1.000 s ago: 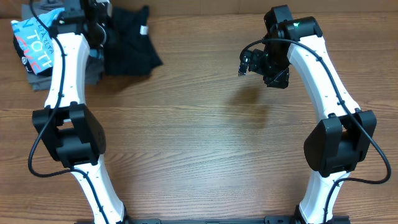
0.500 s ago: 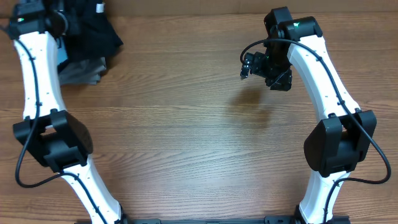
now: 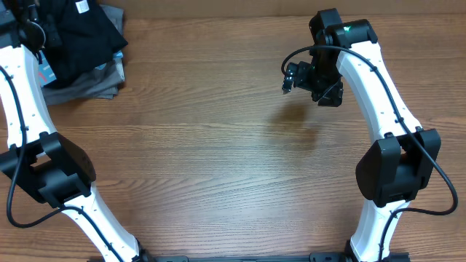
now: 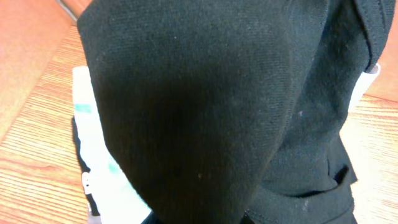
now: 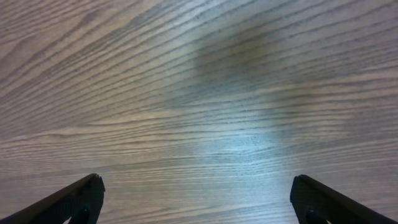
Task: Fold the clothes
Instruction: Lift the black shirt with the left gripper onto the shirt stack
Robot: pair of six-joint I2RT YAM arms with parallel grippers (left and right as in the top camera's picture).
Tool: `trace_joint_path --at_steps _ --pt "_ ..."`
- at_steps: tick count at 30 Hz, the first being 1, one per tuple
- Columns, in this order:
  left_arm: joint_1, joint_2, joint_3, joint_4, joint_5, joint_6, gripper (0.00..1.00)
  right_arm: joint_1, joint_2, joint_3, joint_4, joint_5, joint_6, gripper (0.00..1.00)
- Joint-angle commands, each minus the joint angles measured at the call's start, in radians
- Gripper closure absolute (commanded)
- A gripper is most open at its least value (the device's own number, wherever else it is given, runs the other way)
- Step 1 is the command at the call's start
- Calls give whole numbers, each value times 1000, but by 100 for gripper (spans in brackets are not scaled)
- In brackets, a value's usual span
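**A:** Entry one, right gripper (image 3: 312, 76). What do we log?

**B:** Jaws released. The two fingertips (image 5: 84, 196) sit wide apart at the lower corners of its wrist view, with nothing between them. Under them we see only the bare wood of the table (image 5: 199, 93). Overhead we place it above the far right of the table, well apart from all the clothing.

**A:** Entry two, left gripper (image 3: 30, 28)?

**B:** Its jaws are nearly shut, holding the black T-shirt; black fabric fills the wrist view and hides the fingers. Overhead it is in the far left corner, at the left edge of the black T-shirt (image 3: 80, 36).

**A:** Surroundings?

**B:** Grey folded garments (image 3: 98, 80) lie under the T-shirt, showing at its near and right sides. We also list a strip of light-blue printed shirt (image 3: 46, 70) between the left arm and the grey pile.

**A:** The T-shirt's condition?

**B:** Plain black and soft, folded into a compact bundle, lying on the pile. Its small white neck label (image 3: 81, 6) is at the far edge.
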Motion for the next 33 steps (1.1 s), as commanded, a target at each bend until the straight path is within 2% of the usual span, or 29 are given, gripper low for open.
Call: trace_joint_path --at_steps 1,6,9,12,13,14,15,16,18,20,23,25,29,33 --pt "21 37 28 27 -68 -14 92 6 -13 12 -11 23 -6 0" --pt "36 107 28 83 -113 -11 80 7 -13 12 -59 43 -6 0" --pt "52 140 28 125 -172 -14 83 11 -13 12 -80 43 -6 0" --pt "68 161 28 156 -240 -14 80 20 -13 12 -92 42 -6 0" --pt "74 162 28 159 -257 -14 76 22 -13 12 -93 43 -6 0" --pt "79 163 28 162 -266 -14 62 25 -13 12 -93 43 -6 0" --pt "82 162 28 163 -267 -14 43 27 -13 12 -93 42 -6 0" --pt "86 159 29 165 -266 -14 33 31 -13 12 -90 43 -6 0" --pt "87 147 30 170 -265 -32 28 39 -13 12 -88 42 -6 0" --pt "86 132 30 174 -264 -55 10 48 -13 12 -87 43 -6 0" --pt "85 104 30 174 -253 -104 8 55 -13 12 -87 43 -6 0" --pt "84 82 30 176 -218 -132 2 57 -13 12 -87 47 -7 0" --pt "76 26 30 193 -84 -216 6 64 -13 7 -86 65 -6 0" --pt "66 -20 30 238 26 -275 27 65 -13 4 -85 69 -7 0"
